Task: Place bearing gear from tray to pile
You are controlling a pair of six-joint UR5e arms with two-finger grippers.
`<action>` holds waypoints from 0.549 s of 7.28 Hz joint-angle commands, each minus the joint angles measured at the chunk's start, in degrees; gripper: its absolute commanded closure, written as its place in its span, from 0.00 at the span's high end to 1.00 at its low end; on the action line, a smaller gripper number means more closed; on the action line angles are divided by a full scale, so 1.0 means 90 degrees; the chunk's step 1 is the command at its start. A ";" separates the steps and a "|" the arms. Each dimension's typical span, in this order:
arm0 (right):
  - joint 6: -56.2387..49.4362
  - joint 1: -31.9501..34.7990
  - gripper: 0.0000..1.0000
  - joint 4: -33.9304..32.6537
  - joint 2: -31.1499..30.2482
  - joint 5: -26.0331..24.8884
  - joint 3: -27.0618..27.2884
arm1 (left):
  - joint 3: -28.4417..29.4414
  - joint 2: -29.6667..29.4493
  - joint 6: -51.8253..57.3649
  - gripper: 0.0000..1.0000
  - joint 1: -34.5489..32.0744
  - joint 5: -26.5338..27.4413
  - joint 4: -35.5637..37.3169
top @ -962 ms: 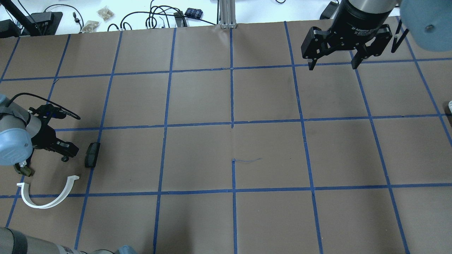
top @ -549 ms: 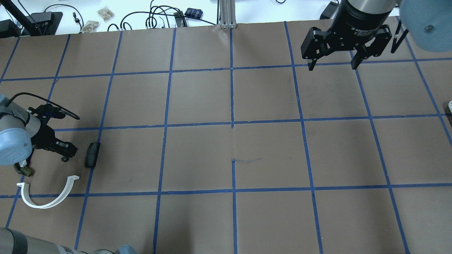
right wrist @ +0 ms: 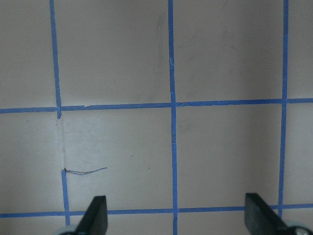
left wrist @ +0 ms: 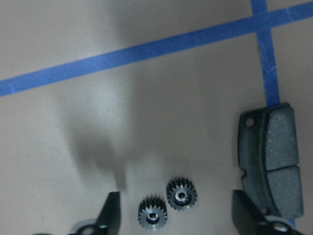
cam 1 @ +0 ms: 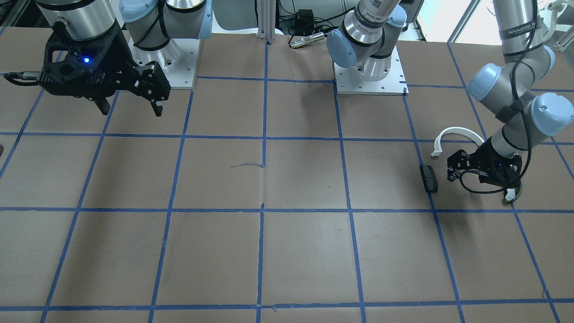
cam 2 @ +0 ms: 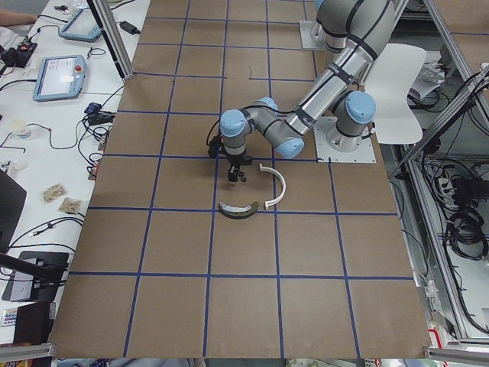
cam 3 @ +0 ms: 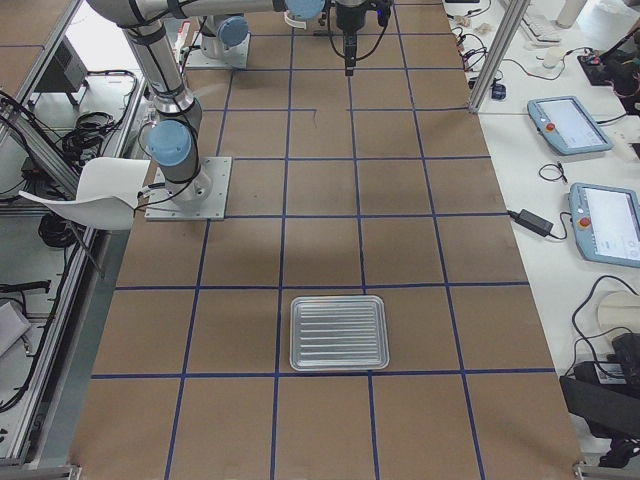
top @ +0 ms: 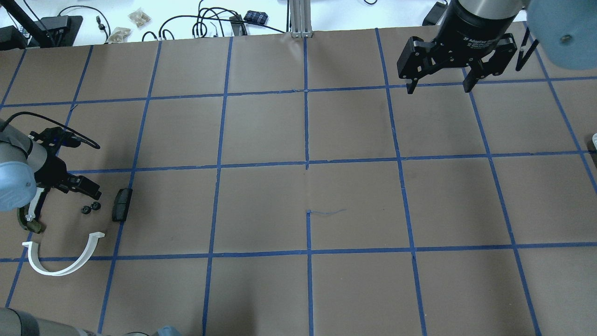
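Two small black bearing gears (left wrist: 181, 192) lie side by side on the brown table, free of the gripper, just left of the dark rectangular pad (left wrist: 269, 161). My left gripper (left wrist: 178, 220) is open and empty and hangs just above them. In the overhead view the gears (top: 91, 208) lie between the left gripper (top: 91, 192), the pad (top: 122, 204), the white half-ring arc (top: 60, 263) and the olive curved shoe (top: 28, 224). My right gripper (top: 438, 86) is open and empty, high over the far right of the table.
A ribbed metal tray (cam 3: 338, 332) sits on the table's right end and looks empty. Blue tape lines grid the table. Cables and small bags (top: 139, 17) lie beyond the far edge.
My left gripper has drawn back up and to the left off the gears. A second gear now shows beside the first. The right gripper has barely moved.
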 commanded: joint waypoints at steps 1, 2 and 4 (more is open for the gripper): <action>0.0000 0.0000 1.00 0.0000 0.0007 -0.0008 -0.0009 | 0.0650 0.0253 -0.0934 1.00 -0.1148 -0.0063 -0.0237; 0.0000 -0.0010 1.00 -0.0039 0.0007 0.0012 -0.0009 | 0.0750 0.0351 -0.1695 1.00 -0.1639 -0.0073 -0.0421; 0.0000 0.0000 1.00 -0.0049 -0.0003 0.0031 -0.0029 | 0.1003 0.0857 -0.3317 1.00 -0.2469 -0.0063 -0.0858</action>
